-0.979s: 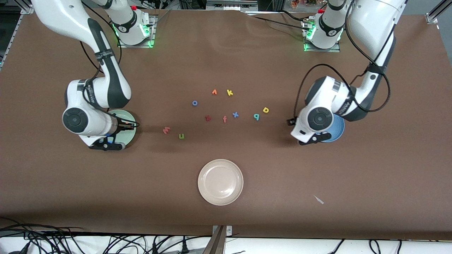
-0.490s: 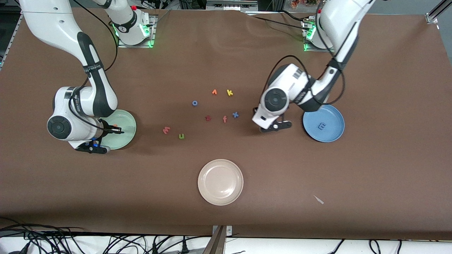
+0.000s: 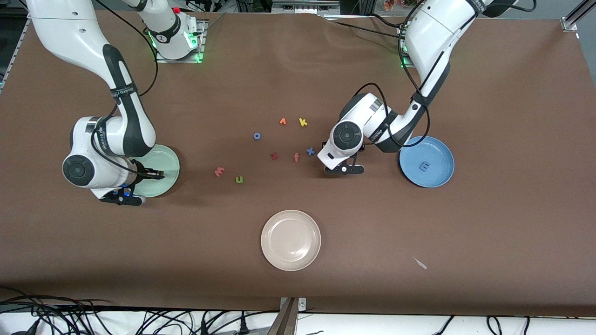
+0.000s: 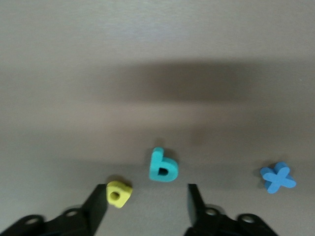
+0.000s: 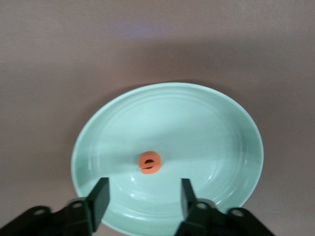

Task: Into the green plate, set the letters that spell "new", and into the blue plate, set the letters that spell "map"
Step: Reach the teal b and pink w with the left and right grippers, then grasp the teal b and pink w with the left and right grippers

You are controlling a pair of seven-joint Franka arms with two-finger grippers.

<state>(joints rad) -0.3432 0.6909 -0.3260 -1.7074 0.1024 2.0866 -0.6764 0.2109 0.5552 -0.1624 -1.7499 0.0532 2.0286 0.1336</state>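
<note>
Presently my left gripper point(image 4: 142, 209) is hovering, fingers apart and empty, over the "p" point(image 4: 163, 166) and "a" point(image 4: 118, 193); the "p" is lying centred just ahead. My right gripper point(image 5: 142, 199), open and empty, is hanging over the green plate point(image 5: 226, 123) holding the "e" point(image 5: 149, 162).

— What does the right wrist camera see?

— The green plate point(image 5: 167, 108) sits on the brown worktop point(image 5: 157, 39), with the orange "e" point(image 5: 149, 162) lying flat near its middle.

— And the right hand point(image 5: 142, 196)?

— It hangs over the plate, both dark fingers point(image 5: 101, 195) spread apart, empty. The "e" shows in the gap between them, touched by neither.
</note>
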